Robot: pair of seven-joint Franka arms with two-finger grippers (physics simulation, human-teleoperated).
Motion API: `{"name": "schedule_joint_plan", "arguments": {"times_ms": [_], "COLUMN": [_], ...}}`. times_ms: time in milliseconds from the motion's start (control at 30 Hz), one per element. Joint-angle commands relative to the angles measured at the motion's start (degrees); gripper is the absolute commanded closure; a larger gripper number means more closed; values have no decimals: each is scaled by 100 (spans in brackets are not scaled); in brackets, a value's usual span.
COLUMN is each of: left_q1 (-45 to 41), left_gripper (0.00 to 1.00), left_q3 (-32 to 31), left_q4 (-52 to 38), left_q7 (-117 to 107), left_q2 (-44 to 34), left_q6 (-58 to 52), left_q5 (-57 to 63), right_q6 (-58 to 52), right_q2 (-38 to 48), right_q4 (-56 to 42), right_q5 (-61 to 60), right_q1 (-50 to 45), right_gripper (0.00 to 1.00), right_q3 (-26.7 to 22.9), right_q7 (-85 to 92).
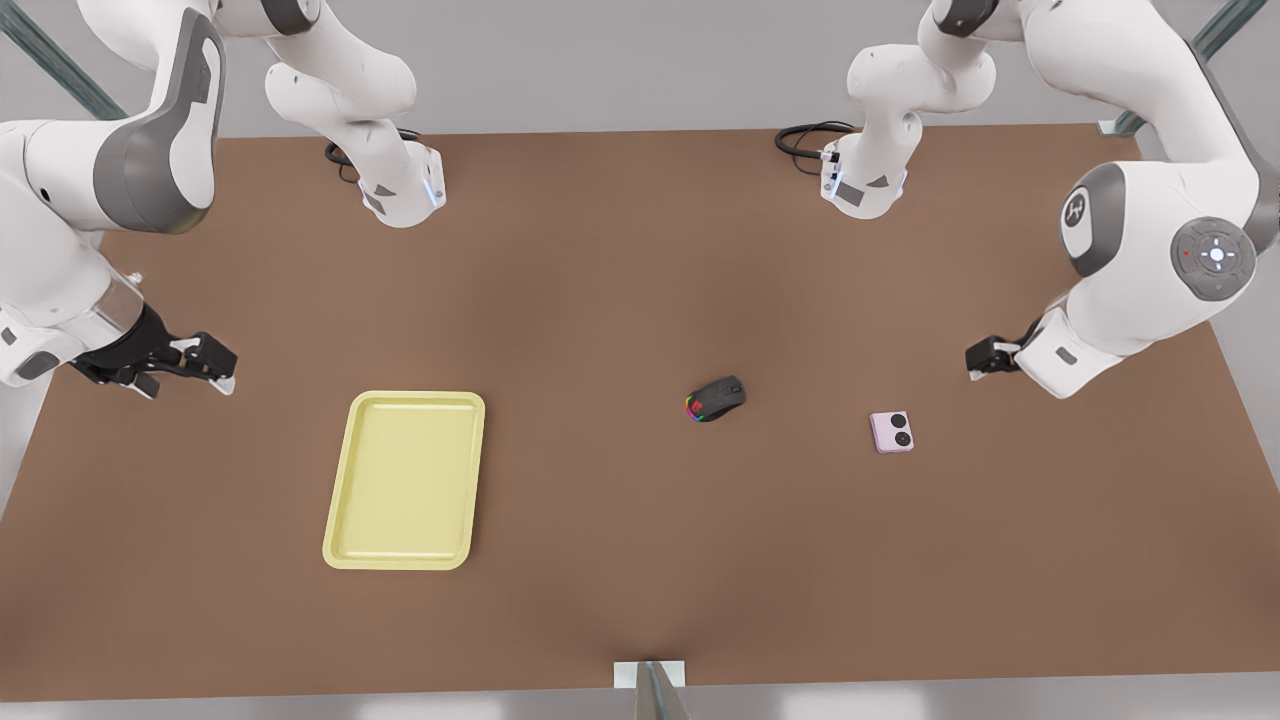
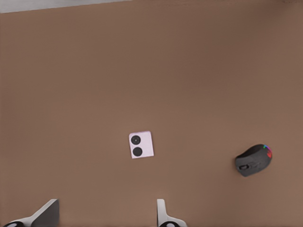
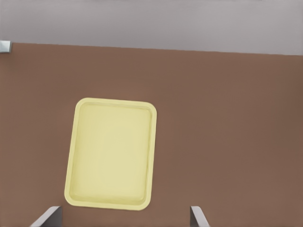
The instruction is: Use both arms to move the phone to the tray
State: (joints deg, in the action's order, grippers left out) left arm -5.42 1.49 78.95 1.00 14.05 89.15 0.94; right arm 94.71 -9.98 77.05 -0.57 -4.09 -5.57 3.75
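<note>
Currently the phone [image 1: 891, 431] lies flat on the brown counter [image 1: 620, 560], toward the front view's right, with its two black circles facing up. The black mouse [image 1: 716, 399] with coloured lights sits near it, toward the counter's middle, and the two are apart. The tray [image 1: 405, 480] rests on the counter toward the front view's left, well apart from the phone, and holds nothing.

Left tool [image 1: 985, 357]: positioned above the counter at the front view's right, near the phone and not touching it. In the left wrist view the phone [image 2: 141, 144] and the mouse [image 2: 254, 160] lie beyond the fingertips [image 2: 162, 213], which stand wide apart; the tool is released and holds nothing.

Right tool [image 1: 205, 365]: positioned above the counter at the front view's left, beside the tray and not touching it. In the right wrist view the tray [image 3: 111, 153] lies beyond the spread fingertips [image 3: 197, 216]; this tool is likewise released and holds nothing.
</note>
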Motion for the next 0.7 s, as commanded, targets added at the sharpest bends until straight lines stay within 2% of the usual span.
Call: {"name": "schedule_joint_plan", "arguments": {"times_ms": [0,133,233,267,333,500,667], "left_q1": [-3,-73,-152,-144,-144,-135,-144], "left_gripper": [0,0,0,0,0,0,0], "left_q3": [0,-17,-44,-35,-44,35,193], "left_q4": [-3,260,1921,2624,3082,3513,3750], "left_q7": [287,-486,-1911,-1920,-1911,-1569,-303], "left_q2": [18,528,449,361,589,915,1108], "left_q6": [129,919,3160,4109,4980,5569,5596], "left_q5": [3,-261,-384,-849,-903,-912,-859], "right_q6": [91,91,91,91,83,83,21], "right_q2": [5,-4,-4,-4,-4,-4,14], "right_q4": [3,3,3,3,3,-5,-5], "right_q5": [-4,-4,-4,-4,5,5,5], "right_q1": [-4,-4,-4,-4,-4,-4,-4], "right_gripper": [0,0,0,0,0,0,0], "right_q3": [-5,3,3,3,3,3,3], "right_q7": [143,143,143,143,143,143,143]}}
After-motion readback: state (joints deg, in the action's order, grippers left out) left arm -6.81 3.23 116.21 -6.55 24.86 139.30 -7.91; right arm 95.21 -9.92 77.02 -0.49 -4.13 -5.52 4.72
